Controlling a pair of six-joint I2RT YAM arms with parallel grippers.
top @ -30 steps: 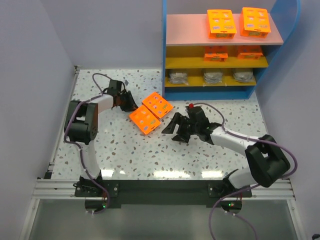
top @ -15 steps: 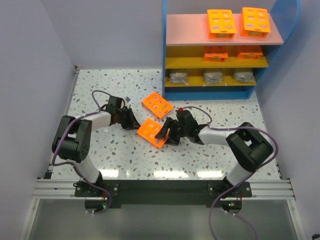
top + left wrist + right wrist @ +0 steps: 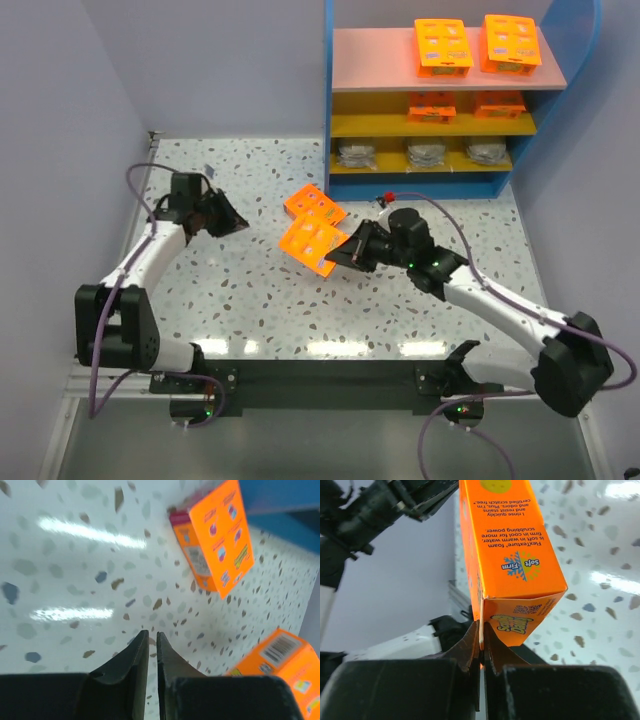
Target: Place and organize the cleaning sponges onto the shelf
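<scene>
My right gripper [image 3: 345,253] is shut on the thin edge flap of an orange sponge pack [image 3: 311,246], holding it tilted above the table; the right wrist view shows the gripper [image 3: 481,630] pinching the pack [image 3: 515,540]. A second orange pack [image 3: 315,205] lies on the table just behind it. My left gripper [image 3: 228,221] hangs to the left, apart from both packs, shut on nothing [image 3: 152,635]. The shelf [image 3: 370,60] stands at the back right with two orange packs [image 3: 443,46] on its pink top, two [image 3: 432,106] on the yellow board and three grey pads [image 3: 427,152] below.
The left wrist view shows one orange pack [image 3: 215,535] lying near the shelf's blue base and another pack's barcoded corner [image 3: 280,665] at the lower right. Grey walls close the table's left and back. A cable [image 3: 440,210] loops over the right arm.
The left gripper has left the pack and drawn back to the left. The right gripper has shut on the pack's edge and lifted it slightly to the right.
</scene>
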